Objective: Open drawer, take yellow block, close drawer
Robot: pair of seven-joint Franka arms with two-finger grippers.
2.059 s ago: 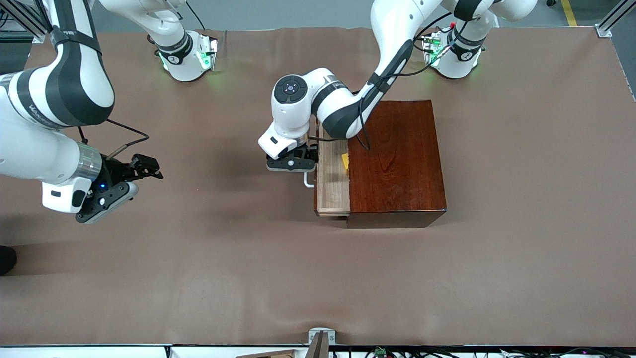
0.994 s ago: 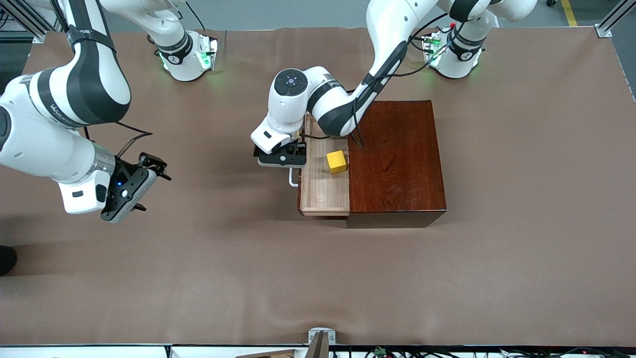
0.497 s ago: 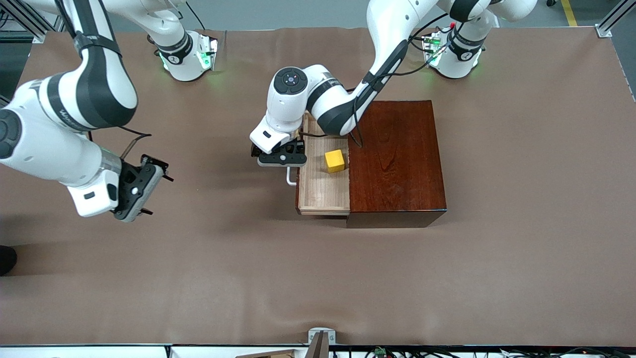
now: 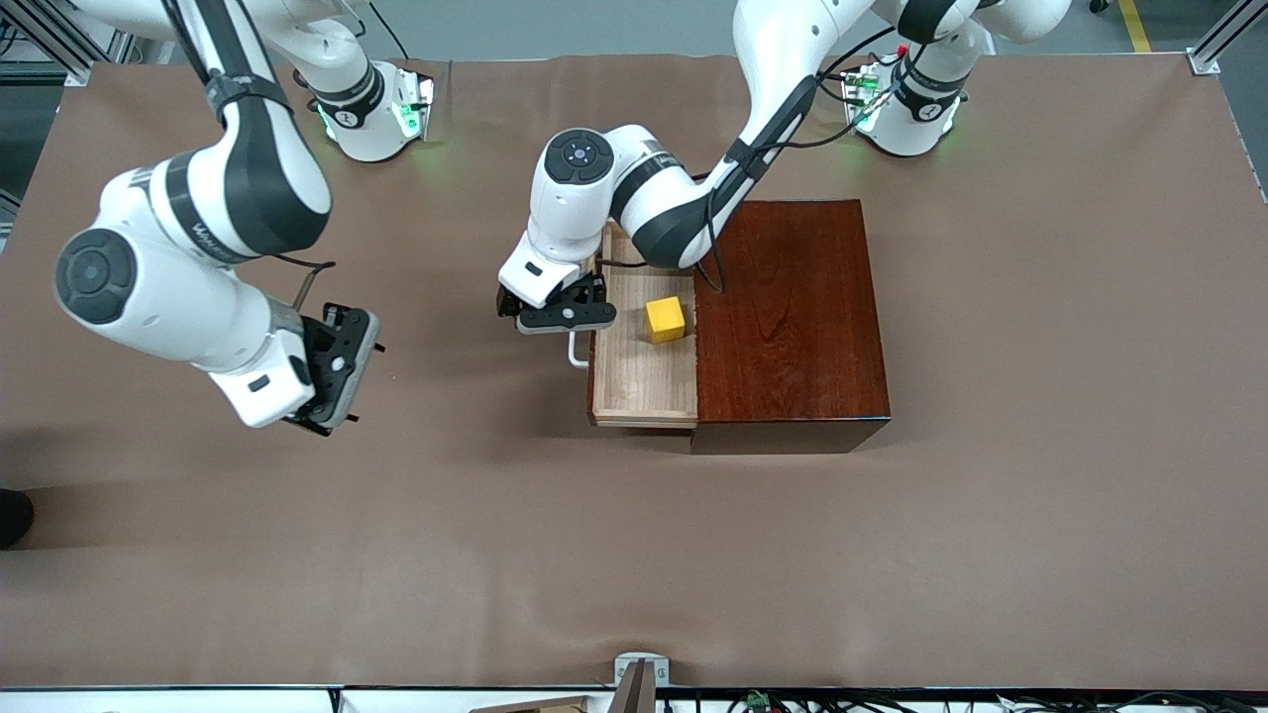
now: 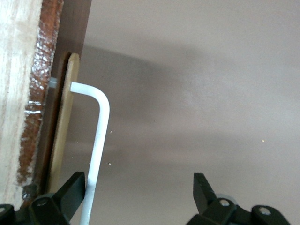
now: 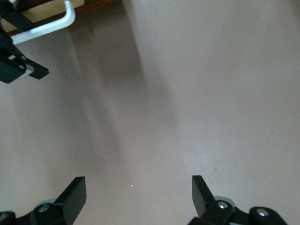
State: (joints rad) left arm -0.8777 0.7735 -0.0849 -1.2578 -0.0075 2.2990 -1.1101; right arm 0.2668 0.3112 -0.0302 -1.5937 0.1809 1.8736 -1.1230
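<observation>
The drawer (image 4: 640, 381) of the dark reddish-brown wooden box (image 4: 792, 317) stands pulled out toward the right arm's end of the table. The yellow block (image 4: 665, 319) sits on its pale wood floor, close to the box. My left gripper (image 4: 563, 319) is at the white handle (image 4: 575, 353). In the left wrist view it (image 5: 138, 180) is open, and the handle bar (image 5: 97, 150) runs just inside one finger (image 5: 72, 187). My right gripper (image 4: 342, 374) is over bare table toward the right arm's end. It is open and empty in its wrist view (image 6: 138, 180).
The brown table cover (image 4: 634, 555) runs bare all around the box. The right wrist view shows the handle (image 6: 47, 22) and a finger of the left gripper (image 6: 21, 70) farther off. The arm bases stand along the table's edge farthest from the front camera.
The drawer slid out toward the right arm's end, baring the yellow block. The right gripper swung toward the drawer and turned.
</observation>
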